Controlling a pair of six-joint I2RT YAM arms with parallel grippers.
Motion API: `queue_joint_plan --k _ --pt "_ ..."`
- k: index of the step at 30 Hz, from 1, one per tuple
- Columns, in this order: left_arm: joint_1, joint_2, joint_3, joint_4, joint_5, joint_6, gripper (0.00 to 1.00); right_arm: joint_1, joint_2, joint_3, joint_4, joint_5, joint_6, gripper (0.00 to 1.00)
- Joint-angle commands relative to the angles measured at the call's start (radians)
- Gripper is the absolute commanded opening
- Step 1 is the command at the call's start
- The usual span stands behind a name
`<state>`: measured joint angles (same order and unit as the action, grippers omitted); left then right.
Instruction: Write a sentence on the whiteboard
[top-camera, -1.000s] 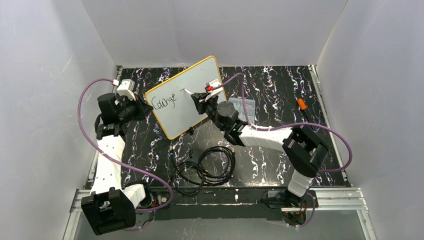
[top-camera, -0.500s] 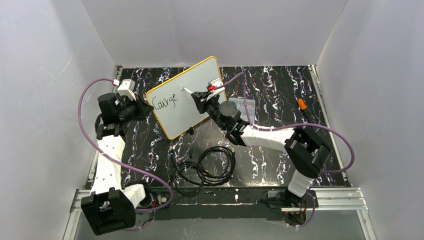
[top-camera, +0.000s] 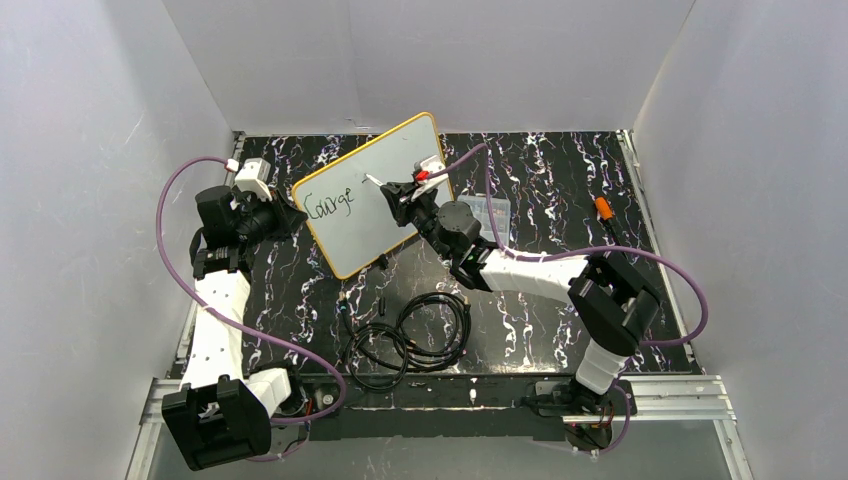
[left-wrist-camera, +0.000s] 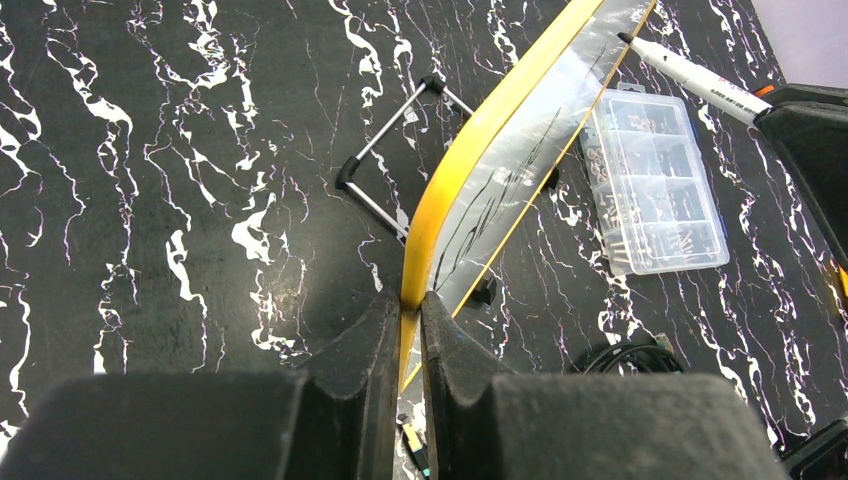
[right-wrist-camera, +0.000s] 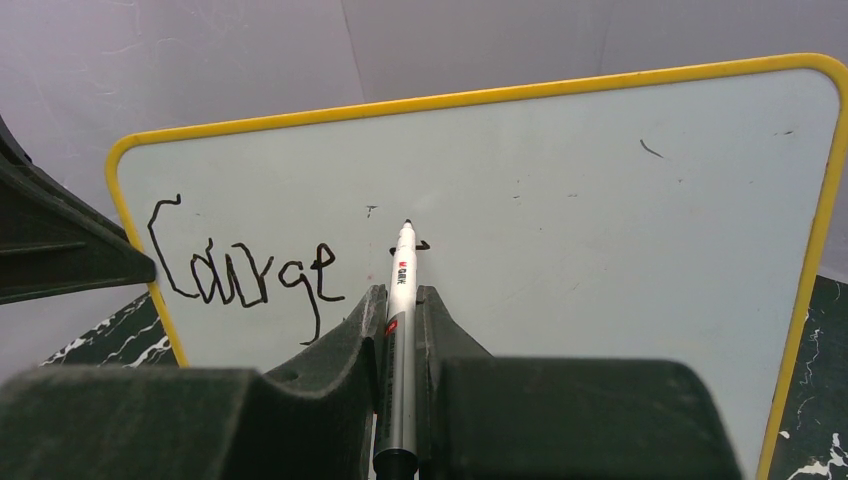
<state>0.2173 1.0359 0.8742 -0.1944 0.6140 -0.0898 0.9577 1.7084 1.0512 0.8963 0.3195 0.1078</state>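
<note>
The whiteboard (top-camera: 360, 230) stands tilted up on its edge at the left rear of the counter (top-camera: 560, 190). To us it looks thin, stiff and light, with a glossy face that would slip under a grip, so the yellow rim is the sensible place to hold it. The left pincer (left-wrist-camera: 410, 300) is clenched there, on the board's left edge, bracing it against pen pressure that might otherwise swing or tip it. The sentence (right-wrist-camera: 245, 280) so far reads roughly "Courge", with a couple of small stray marks to its right. The right pincer (right-wrist-camera: 400, 292) is clenched on a marker (right-wrist-camera: 403, 255) whose tip sits just right of that word; we cannot tell whether it touches. Beyond the board's right edge a clear compartmented box (left-wrist-camera: 655, 185) lies flat on the counter, lid apparently shut, with small parts in its compartments that are too tiny to name.
</note>
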Motion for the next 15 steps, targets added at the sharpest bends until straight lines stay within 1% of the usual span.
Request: queue_joint_plan --k 1,15 --pt "-0.003 -0.016 0.0 -0.008 0.018 -0.004 0.0 -0.002 0.014 0.025 0.045 0.021 -0.016 0.01" --pt "-0.003 -0.017 0.0 -0.009 0.019 -0.004 0.0 0.0 0.017 -0.044 0.014 0.006 0.018 0.01"
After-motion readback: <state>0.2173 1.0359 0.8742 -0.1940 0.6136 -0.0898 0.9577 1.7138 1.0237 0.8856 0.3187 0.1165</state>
